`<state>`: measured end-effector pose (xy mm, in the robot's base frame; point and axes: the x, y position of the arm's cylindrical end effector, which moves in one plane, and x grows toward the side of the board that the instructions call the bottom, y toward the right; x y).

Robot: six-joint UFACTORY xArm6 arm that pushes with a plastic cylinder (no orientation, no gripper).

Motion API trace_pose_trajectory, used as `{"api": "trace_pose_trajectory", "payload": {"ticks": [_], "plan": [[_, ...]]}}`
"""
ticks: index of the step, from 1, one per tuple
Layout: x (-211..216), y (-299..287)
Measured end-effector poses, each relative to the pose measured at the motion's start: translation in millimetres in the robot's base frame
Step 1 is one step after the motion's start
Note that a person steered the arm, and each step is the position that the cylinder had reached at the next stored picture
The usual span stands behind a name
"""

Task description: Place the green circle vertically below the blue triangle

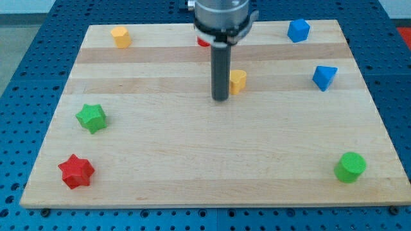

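Note:
The green circle (350, 167) is a short green cylinder near the board's bottom right corner. The blue triangle (324, 77) lies at the right side, well above the green circle and slightly to its left. My tip (221, 99) rests on the board near the centre top, far to the left of both blocks. It stands just left of a yellow block (238, 81), close to it or touching.
A blue block (298, 30) lies at the top right. A yellow block (120, 36) lies at the top left. A red block (203, 42) is mostly hidden behind the arm. A green star (92, 118) and a red star (76, 171) lie at the left.

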<state>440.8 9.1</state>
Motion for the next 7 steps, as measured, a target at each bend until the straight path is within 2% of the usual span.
{"api": "trace_pose_trajectory", "payload": {"ticks": [2,3,4,5,7], "plan": [[172,15],[175,16],[176,70],[176,154],[176,190]]}}
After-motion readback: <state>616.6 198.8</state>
